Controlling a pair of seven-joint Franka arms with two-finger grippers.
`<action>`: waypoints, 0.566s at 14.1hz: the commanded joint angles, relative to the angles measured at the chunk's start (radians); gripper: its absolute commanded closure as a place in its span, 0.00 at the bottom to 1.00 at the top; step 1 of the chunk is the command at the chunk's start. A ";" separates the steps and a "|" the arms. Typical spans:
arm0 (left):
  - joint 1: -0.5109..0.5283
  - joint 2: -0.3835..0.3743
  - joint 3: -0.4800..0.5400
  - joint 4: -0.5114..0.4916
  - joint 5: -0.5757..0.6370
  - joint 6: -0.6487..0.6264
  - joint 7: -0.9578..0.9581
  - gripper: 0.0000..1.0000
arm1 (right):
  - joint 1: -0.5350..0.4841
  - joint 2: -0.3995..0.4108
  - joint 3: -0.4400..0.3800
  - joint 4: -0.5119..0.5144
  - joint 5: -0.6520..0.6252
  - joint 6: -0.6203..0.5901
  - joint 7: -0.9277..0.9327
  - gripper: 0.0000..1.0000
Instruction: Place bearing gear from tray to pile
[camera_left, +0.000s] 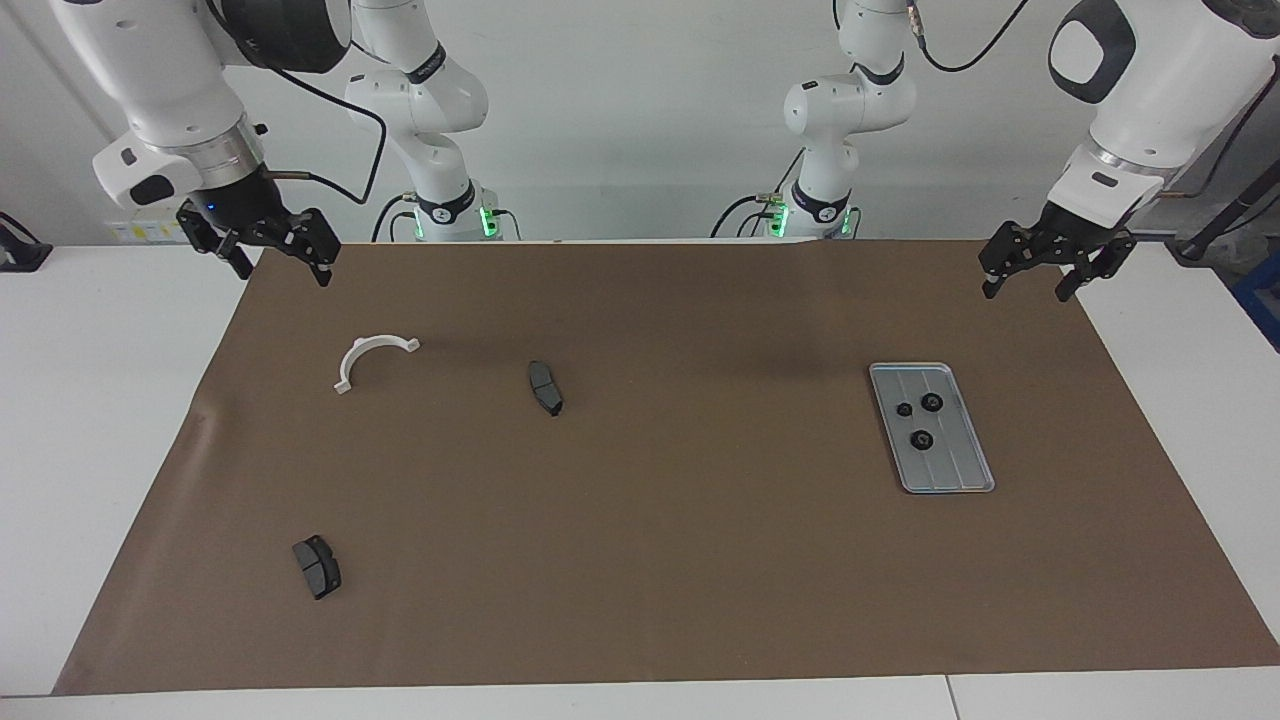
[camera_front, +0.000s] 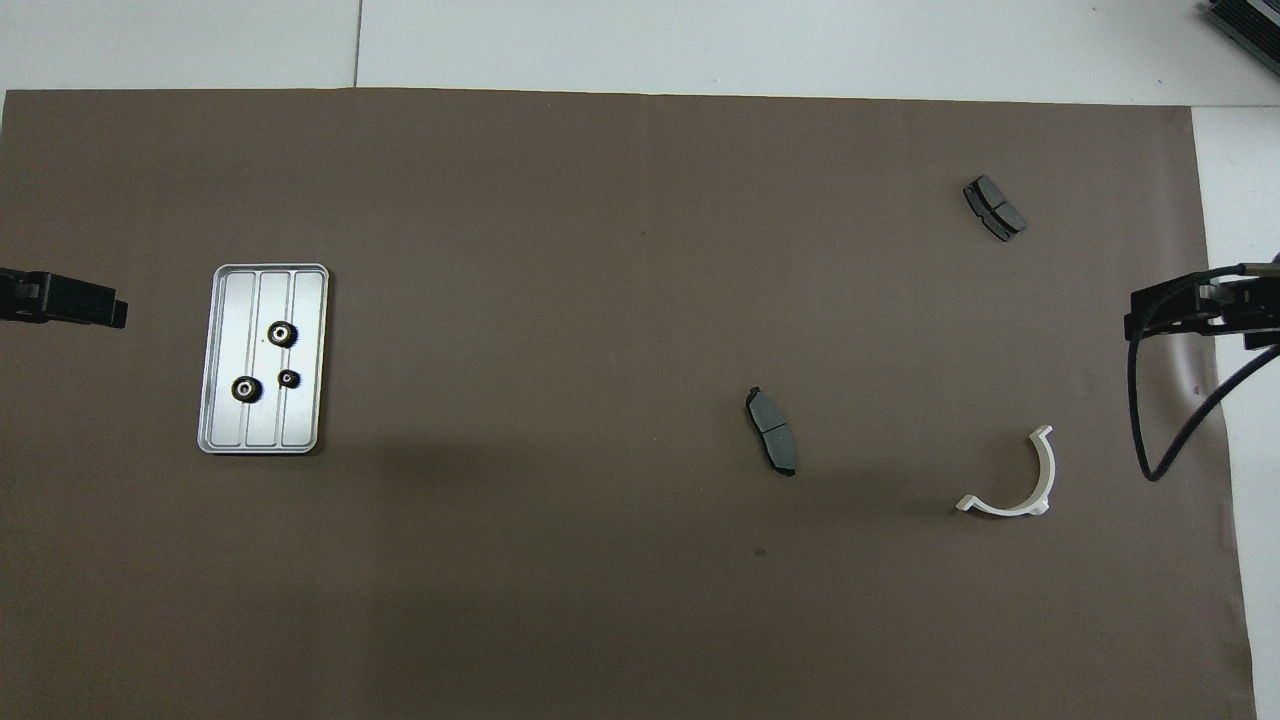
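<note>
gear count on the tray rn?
3, all on the tray: one gear farthest from the robots, another gear nearer them, and a smaller gear beside it. None look hidden.

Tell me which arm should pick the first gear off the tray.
Left. The left gripper hangs over the mat's edge at the same end of the table as the tray, where all three gears lie. The right gripper waits at the other end, near the white half-ring bracket.

Silver-grey ridged tray (camera_left: 958, 465) holds black gears (camera_left: 921, 439) (pale centres); white bracket (camera_left: 368, 358), brown mat (camera_left: 650, 560).
</note>
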 joint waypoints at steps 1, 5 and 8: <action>0.010 -0.015 -0.003 -0.022 0.007 -0.002 0.000 0.00 | -0.009 -0.020 0.005 -0.018 0.019 -0.001 -0.011 0.00; -0.002 -0.015 -0.005 -0.022 0.007 -0.001 -0.003 0.00 | -0.009 -0.020 0.005 -0.019 0.019 -0.001 -0.011 0.00; 0.008 -0.033 -0.003 -0.058 0.007 -0.013 -0.010 0.00 | -0.009 -0.020 0.005 -0.019 0.019 -0.001 -0.011 0.00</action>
